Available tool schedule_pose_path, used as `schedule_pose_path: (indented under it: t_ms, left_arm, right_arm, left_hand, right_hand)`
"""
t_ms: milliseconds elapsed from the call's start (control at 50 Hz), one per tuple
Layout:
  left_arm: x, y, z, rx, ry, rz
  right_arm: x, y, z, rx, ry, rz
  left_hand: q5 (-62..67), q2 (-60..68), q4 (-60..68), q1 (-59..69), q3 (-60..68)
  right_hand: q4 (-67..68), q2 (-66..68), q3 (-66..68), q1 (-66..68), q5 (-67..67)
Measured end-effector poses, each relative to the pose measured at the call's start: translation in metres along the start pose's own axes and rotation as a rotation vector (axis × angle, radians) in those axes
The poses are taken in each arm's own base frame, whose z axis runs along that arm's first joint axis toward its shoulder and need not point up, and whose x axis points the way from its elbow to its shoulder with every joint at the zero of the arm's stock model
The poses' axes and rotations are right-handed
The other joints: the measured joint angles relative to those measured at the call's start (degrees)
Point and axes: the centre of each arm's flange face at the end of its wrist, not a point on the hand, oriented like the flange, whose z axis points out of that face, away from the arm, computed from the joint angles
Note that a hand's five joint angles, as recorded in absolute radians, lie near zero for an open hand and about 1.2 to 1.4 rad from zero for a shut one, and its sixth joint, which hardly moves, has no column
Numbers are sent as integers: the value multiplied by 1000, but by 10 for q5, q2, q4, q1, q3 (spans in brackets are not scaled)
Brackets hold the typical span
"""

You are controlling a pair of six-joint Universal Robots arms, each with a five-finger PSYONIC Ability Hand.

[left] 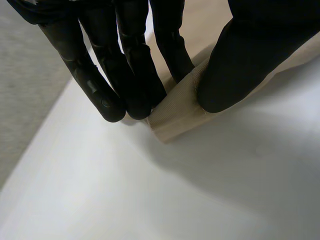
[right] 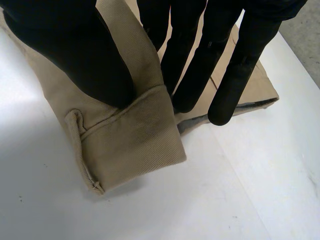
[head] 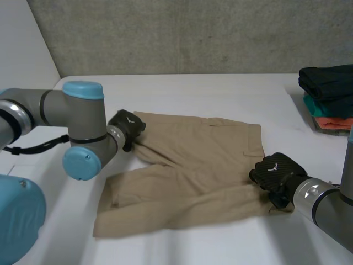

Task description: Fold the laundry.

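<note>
Tan shorts (head: 193, 171) lie rumpled on the white table (head: 220, 88). My left hand (head: 127, 126) is at their far left corner. In the left wrist view that hand (left: 125, 65) pinches the tan hem (left: 175, 112) between its fingers and thumb. My right hand (head: 274, 171) sits on the shorts' right edge near the waistband. In the right wrist view it (right: 75, 55) pinches the folded waistband edge (right: 130, 150) between thumb and fingers, lifting it slightly off the table.
A stack of folded clothes (head: 329, 96), dark green over teal and orange, stands at the table's far right edge. A grey concrete wall (head: 182, 33) runs behind the table.
</note>
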Motion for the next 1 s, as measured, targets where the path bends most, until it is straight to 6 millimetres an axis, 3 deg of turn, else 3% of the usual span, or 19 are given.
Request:
schedule_pose_path:
  t_ms: [140,260,460,520,600,700,860,1000]
  left_arm:
    - [-8,-8,-19,-10,-59,10]
    - [-10,9,-32,-114,-55,75]
    - [-17,27,-35,-218,-67,82]
    - [-18,26,-38,-228,-66,71]
    - [-22,19,-46,-230,-63,44]
    - [-34,7,-58,-200,-75,-16]
    - [-50,-11,-100,-123,-33,-195]
    - [-24,-4,-151,-145,120,-321]
  right_arm:
    - [1,0,-1,1,4,-1]
    - [-2,-1,-3,2,-1,-5]
    - [-6,-4,-6,10,-9,-13]
    - [-6,-5,-7,12,-7,-14]
    - [-6,-5,-8,15,-3,-14]
    - [-5,-7,-9,24,1,-14]
    - [1,-16,-10,64,22,14]
    - [11,-22,-9,94,57,95]
  left_hand:
    - [0,0,0,0,0]
    - [0,0,0,0,0]
    - [0,0,0,0,0]
    - [-85,-113,-106,-86,-102]
    - [-416,-440,-437,-442,-426]
    - [-488,-498,-503,-475,-493]
    - [-486,-498,-502,-473,-493]
    - [-465,-485,-482,-454,-481]
  right_hand:
    - [0,0,0,0,0]
    - [0,0,0,0,0]
    - [0,0,0,0,0]
    - [0,0,0,0,0]
    - [0,0,0,0,0]
    - [0,0,0,0,0]
    - [0,0,0,0,0]
    - [0,0,0,0,0]
